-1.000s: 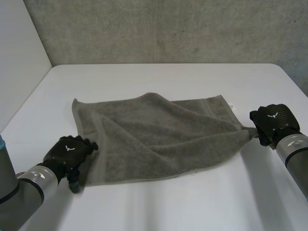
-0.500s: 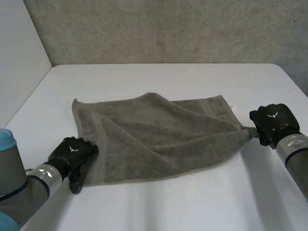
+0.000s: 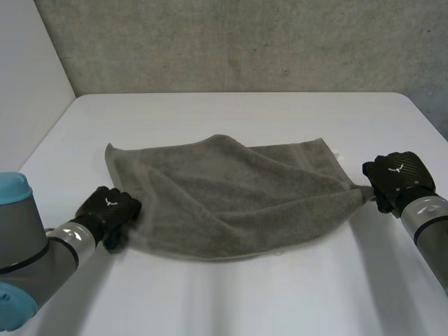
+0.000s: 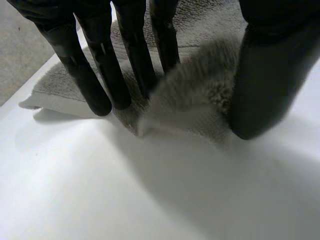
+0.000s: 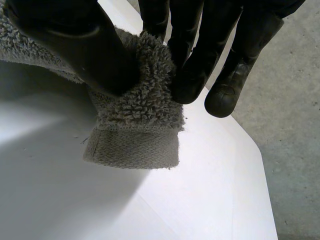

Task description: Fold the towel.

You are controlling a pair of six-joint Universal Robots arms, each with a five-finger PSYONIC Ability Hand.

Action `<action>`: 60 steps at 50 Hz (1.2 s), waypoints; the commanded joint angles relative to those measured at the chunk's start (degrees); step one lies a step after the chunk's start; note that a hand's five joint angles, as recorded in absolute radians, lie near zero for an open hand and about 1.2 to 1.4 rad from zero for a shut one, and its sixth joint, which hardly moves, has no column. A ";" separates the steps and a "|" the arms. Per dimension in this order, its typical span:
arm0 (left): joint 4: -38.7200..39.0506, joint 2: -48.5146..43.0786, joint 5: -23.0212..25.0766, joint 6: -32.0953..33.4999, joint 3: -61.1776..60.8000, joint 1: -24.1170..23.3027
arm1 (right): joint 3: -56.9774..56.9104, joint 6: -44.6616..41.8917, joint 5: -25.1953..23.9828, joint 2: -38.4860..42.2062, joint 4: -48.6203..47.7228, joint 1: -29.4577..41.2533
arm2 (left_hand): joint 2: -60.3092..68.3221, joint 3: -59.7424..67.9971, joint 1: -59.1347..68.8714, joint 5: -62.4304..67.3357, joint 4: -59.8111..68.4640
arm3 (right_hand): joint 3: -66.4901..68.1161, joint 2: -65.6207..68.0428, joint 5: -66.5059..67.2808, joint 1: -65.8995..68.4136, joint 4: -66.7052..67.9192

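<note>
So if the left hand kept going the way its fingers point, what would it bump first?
Probably just more towel: the left hand pinches its near corner, fingers aimed in across the cloth.

Plain grey-brown towel [image 3: 231,203] on my white table [image 3: 231,115].
The towel is one shade all over, with a flatter woven band along its hem. My left hand [image 3: 108,210] and right hand [image 3: 395,176] are black, each with a small white mark. My left arm [image 3: 21,238] is grey, capped light blue.
</note>
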 commanded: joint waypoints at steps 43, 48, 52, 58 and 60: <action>-15.75 30.98 -3.49 -18.80 24.84 0.04 | -35.68 1.02 -8.17 -22.32 34.24 -0.75 | 25.94 25.87 26.22 16.57 25.80 | 2.48 4.39 3.34 3.89 3.29; -18.03 28.08 -3.49 -21.70 28.01 0.04 | -42.01 0.58 -9.14 -16.79 39.95 -1.80 | 25.94 25.87 26.22 16.57 25.80 | 2.48 4.39 3.34 3.89 3.29; -18.21 20.11 -3.75 -22.67 29.32 -0.48 | -44.29 -0.03 -9.76 -10.48 41.45 -1.19 | 25.94 25.87 26.22 16.57 25.80 | 2.48 4.39 3.34 3.89 3.29; -18.38 5.44 -8.92 -22.41 35.98 -1.45 | -47.71 -3.71 -5.99 -0.64 41.53 3.90 | 25.94 25.87 26.22 16.57 25.80 | 2.48 4.39 3.34 3.89 3.29; -18.64 1.66 -10.76 -22.15 38.96 -1.71 | -48.94 -4.33 -4.32 1.99 41.27 5.04 | 25.94 25.87 26.22 16.57 25.80 | 2.48 4.39 3.34 3.89 3.29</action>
